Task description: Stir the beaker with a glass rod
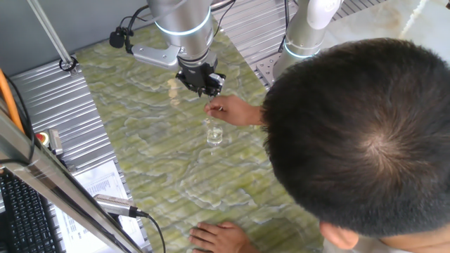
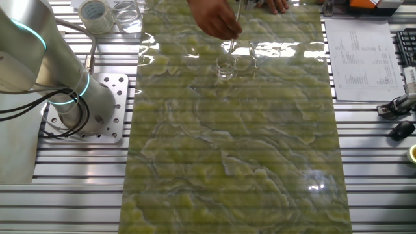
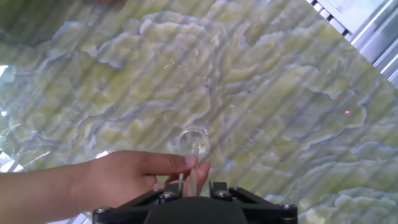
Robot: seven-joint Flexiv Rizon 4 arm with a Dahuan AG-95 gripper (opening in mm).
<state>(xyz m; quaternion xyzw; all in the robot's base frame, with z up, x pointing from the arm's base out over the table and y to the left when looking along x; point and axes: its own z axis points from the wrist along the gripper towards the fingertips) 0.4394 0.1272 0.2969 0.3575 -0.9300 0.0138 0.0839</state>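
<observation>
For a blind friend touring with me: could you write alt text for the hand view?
A person's hand reaches in from the left and holds a thin glass rod above a small clear beaker on a green marbled table. The dark gripper peeks in at the bottom edge, just in front of the hand.

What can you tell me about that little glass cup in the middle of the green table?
The beaker is a small, clear, colourless glass cylinder, low and open-topped, standing upright on the green marbled table. A thin glass rod hangs over it, held by a person's hand just above. Whether it holds liquid cannot be told. The robot's gripper is above and beside it, not touching it.
</observation>
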